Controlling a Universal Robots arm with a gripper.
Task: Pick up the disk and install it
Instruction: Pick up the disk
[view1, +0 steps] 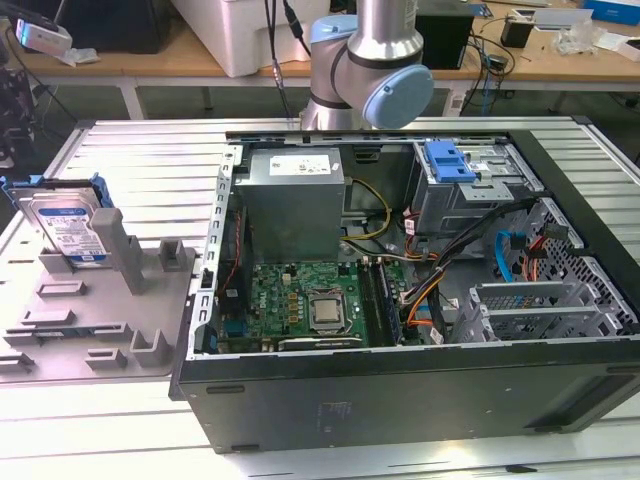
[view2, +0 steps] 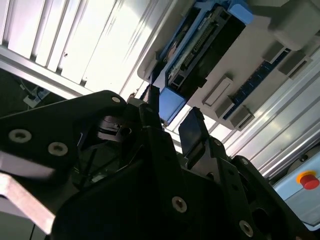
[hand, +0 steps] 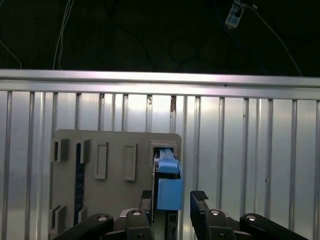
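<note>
The disk (view1: 68, 228), a silver drive with a white-and-blue label in a blue carrier, stands on edge in the grey fixture (view1: 100, 320) at the exterior view's left. In the first wrist view the disk (hand: 169, 170) shows edge-on, and its blue carrier end sits between my two black fingertips. My gripper (hand: 172, 199) is open, one finger on each side of that blue end, and I cannot tell how far above it they are. In the second wrist view my gripper (view2: 172, 114) stands open in front of the disk (view2: 200, 45), touching nothing I can see.
An open computer case (view1: 400, 300) lies to the exterior view's right of the fixture, with a grey drive cage topped by a blue bracket (view1: 450, 160) at its back. The arm's column (view1: 365, 60) rises behind it. A red stop button (view2: 306, 179) sits beyond the slatted metal table (hand: 250, 150).
</note>
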